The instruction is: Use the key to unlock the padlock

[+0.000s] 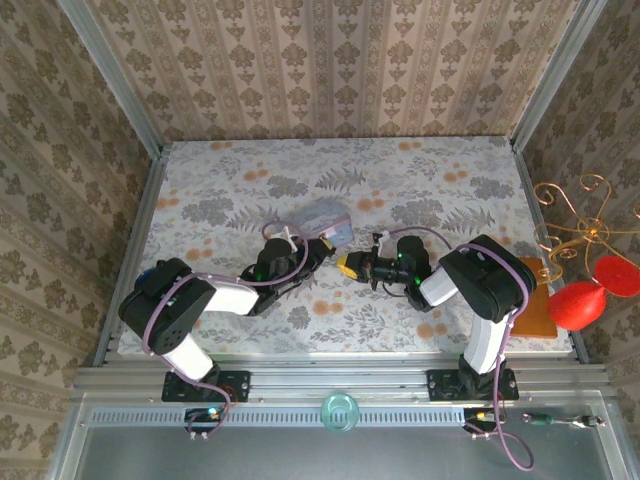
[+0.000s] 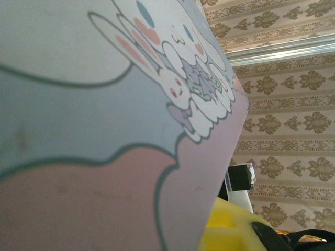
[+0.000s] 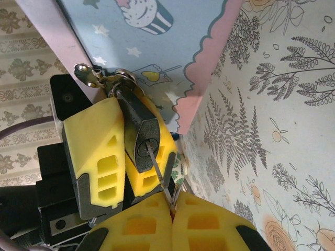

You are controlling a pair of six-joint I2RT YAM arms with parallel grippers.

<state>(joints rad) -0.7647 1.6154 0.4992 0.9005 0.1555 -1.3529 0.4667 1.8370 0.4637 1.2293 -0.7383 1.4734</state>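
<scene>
Left claw grips padlock; right claw holds key, seemingly inserted.

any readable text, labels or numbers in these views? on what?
None readable.
On the pouch: cartoon drawings only (cupcake, stars, bunnies), no letters.
On the padlock: no brand or number can be made out on its dark body.

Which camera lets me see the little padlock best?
Right wrist camera: the padlock sits close up, dark body and keyhole clear, pinched in the left claw, the key from the right claw poking in. From the top camera it's too tiny to make out. The left wrist camera faces the cartoon pouch instead.
</scene>
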